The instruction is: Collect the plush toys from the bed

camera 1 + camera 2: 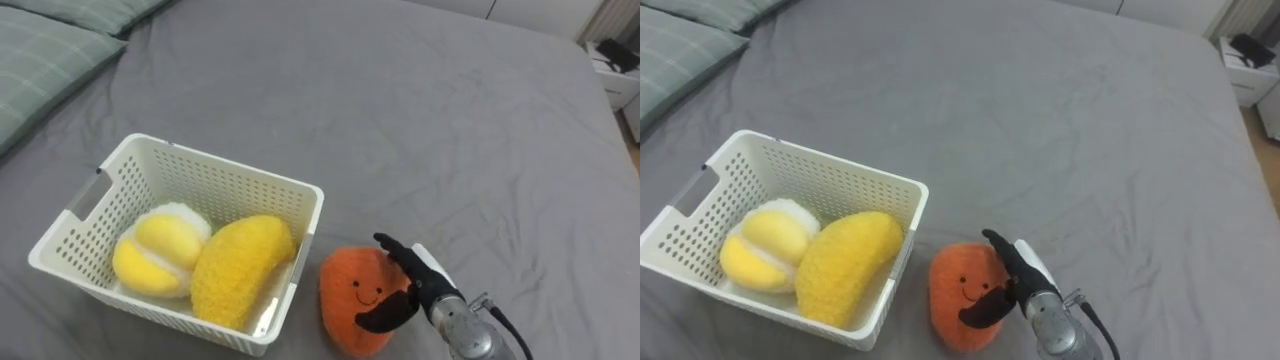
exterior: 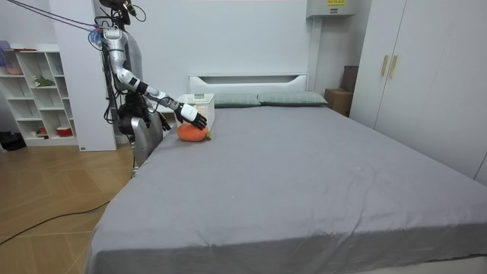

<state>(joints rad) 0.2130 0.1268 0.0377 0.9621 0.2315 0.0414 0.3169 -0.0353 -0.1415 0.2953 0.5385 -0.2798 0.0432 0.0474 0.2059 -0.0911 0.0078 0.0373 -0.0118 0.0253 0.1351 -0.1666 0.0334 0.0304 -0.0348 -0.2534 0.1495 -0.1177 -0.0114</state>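
Grey bed [image 1: 450, 120] all round, green pillows [image 1: 50, 50] up at its far-left corner. White basket [image 1: 200, 170] sits by the near edge with two plush toys inside: a round yellow-and-white one [image 1: 155, 250] and a long yellow one [image 1: 240, 265]. Just right of the basket, on the sheet, is the orange smiley toy [image 1: 350, 290] — right hand [image 1: 420, 285] open at its right side, thumb across the front.
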